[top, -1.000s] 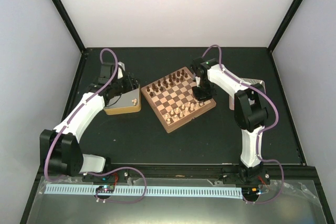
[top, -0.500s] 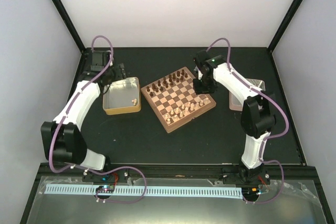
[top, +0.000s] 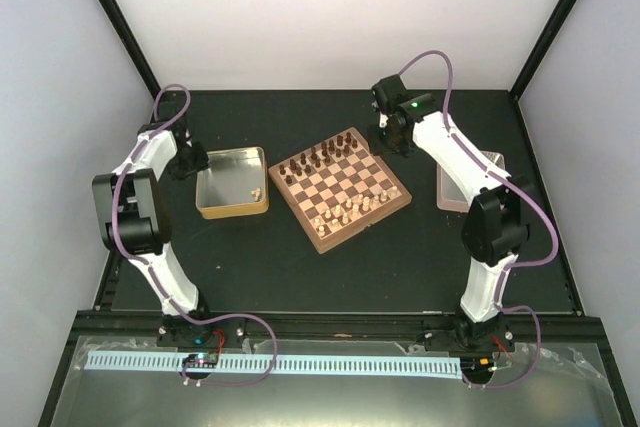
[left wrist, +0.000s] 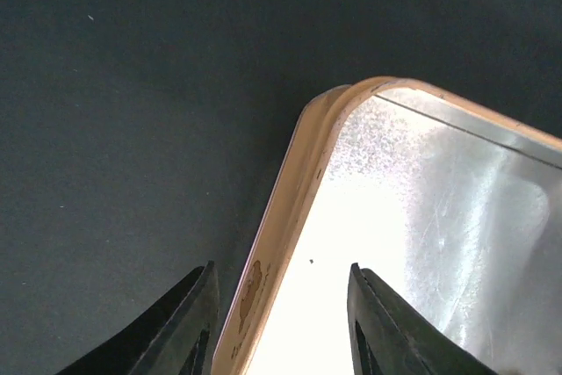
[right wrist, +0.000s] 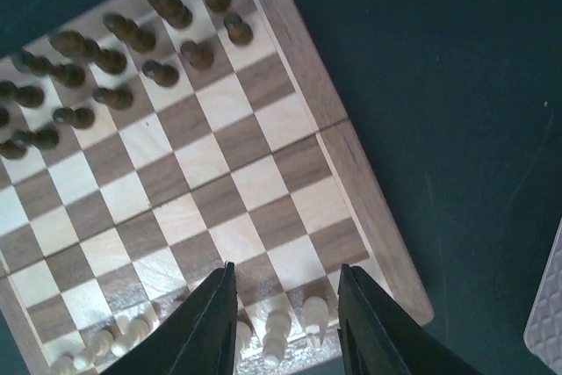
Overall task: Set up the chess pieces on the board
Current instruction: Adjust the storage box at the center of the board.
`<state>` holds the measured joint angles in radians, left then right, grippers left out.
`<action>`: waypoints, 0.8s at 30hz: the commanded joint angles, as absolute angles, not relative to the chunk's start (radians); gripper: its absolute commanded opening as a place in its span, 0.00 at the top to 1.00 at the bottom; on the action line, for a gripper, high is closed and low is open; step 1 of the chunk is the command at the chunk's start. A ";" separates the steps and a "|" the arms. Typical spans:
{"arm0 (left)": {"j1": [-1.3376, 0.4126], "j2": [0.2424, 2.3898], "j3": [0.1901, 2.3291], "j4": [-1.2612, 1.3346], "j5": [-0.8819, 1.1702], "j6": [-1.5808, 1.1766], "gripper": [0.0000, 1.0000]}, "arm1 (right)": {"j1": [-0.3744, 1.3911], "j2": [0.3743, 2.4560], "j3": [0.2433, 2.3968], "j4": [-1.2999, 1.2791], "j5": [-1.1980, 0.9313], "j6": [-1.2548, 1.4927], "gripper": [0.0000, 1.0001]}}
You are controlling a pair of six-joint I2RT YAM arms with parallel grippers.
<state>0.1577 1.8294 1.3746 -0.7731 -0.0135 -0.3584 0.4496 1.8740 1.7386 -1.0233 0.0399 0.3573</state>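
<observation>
Standing on board (top: 340,189): dark chess pieces (top: 318,159) along its 11 o'clock edge, pale ones (top: 352,209) along 5 o'clock; I judge it nearly set.
Remaining in tan tray (top: 232,211): two pale pieces (top: 257,190), at the board's 9 o'clock, mine to fetch yet.
Left gripper (left wrist: 281,268): spread, empty, over the tray's corner.
Right gripper (right wrist: 285,268): spread, empty, above the pale row.

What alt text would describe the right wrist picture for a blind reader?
A wooden chessboard seen from above, with dark pieces crowded at its upper left and pale pieces along its lower edge. The right gripper hangs open and empty at the bottom, with dark table to the right.
</observation>
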 commanded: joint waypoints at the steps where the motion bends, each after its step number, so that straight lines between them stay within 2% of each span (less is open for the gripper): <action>1: 0.175 1.871 1.419 -0.811 0.063 -0.367 0.62 | 0.445 1.889 1.804 -1.001 0.077 0.337 0.67; 9: 0.202 1.916 1.439 -0.826 0.016 -0.383 0.94 | 0.445 1.904 1.838 -1.012 0.084 0.312 0.68; 14: 0.205 1.842 1.348 -0.811 0.000 -0.419 0.96 | 0.445 1.893 1.817 -1.017 0.059 0.307 0.68; 24: 0.206 1.567 0.986 -0.744 -0.018 -0.668 0.97 | 0.444 1.816 1.674 -0.967 -0.003 0.317 0.69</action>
